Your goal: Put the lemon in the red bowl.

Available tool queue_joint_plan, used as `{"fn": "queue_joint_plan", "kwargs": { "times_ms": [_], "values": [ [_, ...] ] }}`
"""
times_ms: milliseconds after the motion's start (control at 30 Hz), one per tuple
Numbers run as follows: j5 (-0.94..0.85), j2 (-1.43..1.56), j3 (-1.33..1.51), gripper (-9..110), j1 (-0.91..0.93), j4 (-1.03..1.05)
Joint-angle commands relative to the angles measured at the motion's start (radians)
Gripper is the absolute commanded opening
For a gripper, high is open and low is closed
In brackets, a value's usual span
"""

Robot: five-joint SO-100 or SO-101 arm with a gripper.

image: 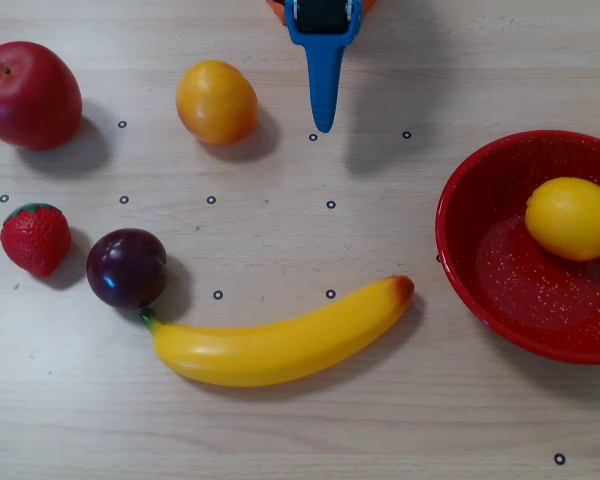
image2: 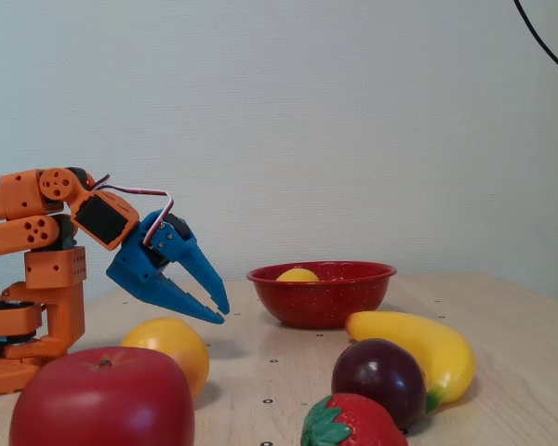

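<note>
Lemon (image: 572, 218) lay inside the red bowl (image: 500, 300) at the overhead view's right edge, blue gripper (image2: 219, 313) hung empty above the table (image: 280, 420) with fingers slightly parted, well apart from the bowl, orange fruit (image: 216, 101) just beside it, banana (image: 280, 340) nearer the bowl

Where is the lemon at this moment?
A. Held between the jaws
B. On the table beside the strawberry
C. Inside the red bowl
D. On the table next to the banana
C. In the overhead view the lemon lies inside the red bowl, toward its right side, and the gripper is far from it and holds nothing; the fixed view shows the lemon's top above the bowl's rim.
</note>
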Motion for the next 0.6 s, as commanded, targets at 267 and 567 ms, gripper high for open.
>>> {"fn": "queue_joint_plan", "kwargs": {
  "times_ms": [267, 567],
  "values": [
    [-0.051, 0.015, 0.014, 0, -0.02, 0.005],
    [-0.035, 0.015, 0.014, 0, -0.008, 0.005]
  ]
}}
